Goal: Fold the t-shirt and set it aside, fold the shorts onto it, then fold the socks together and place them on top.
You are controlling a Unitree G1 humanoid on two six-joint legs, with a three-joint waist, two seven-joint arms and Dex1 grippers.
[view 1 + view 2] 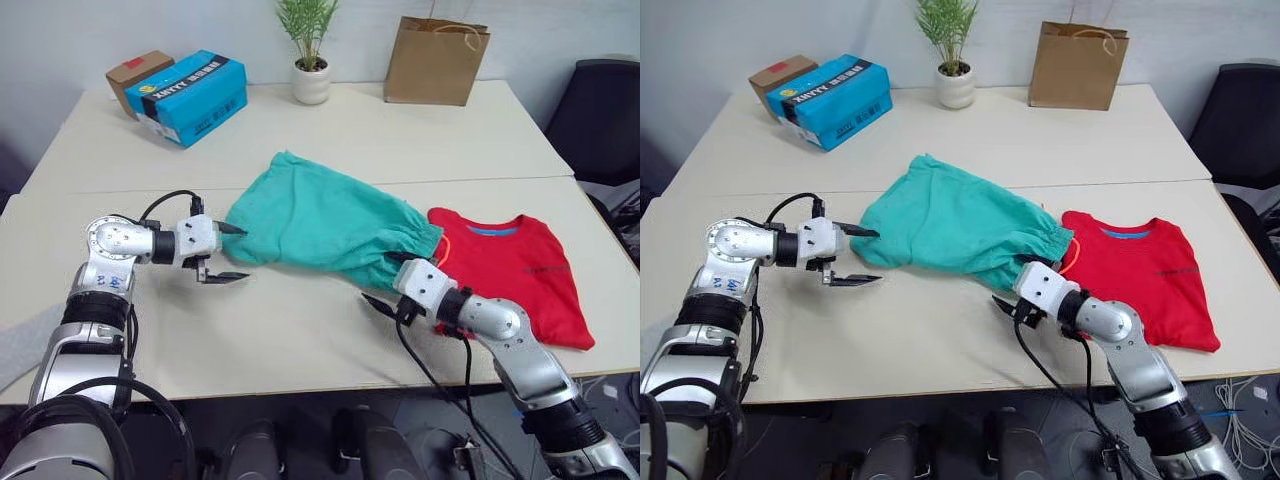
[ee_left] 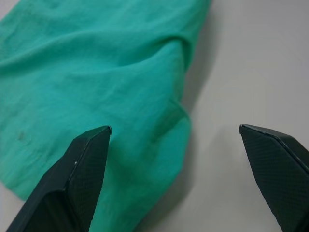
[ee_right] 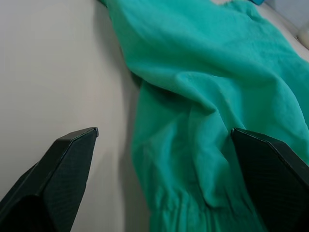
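Shorts [image 1: 320,225] lie mid-surface [image 1: 300,330], overlapping your folded t-shirt [image 1: 520,270] on the right. Both grippers, left [image 1: 232,252] and right [image 1: 385,290], flank them with fingers wide. Far off you see a blue box [image 1: 192,96], plant [image 1: 310,50] and paper bag [image 1: 436,60].

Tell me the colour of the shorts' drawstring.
Orange-coral; the drawstring shows best in the left eye view, beside the shorts.

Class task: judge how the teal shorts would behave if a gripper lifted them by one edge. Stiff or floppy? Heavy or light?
The shorts are probably floppy: they lie in soft wrinkles and folds on the table, so a lifted edge would likely drape and sag. The cloth looks thin, so probably light. The gathered waistband may give a bulkier grip.
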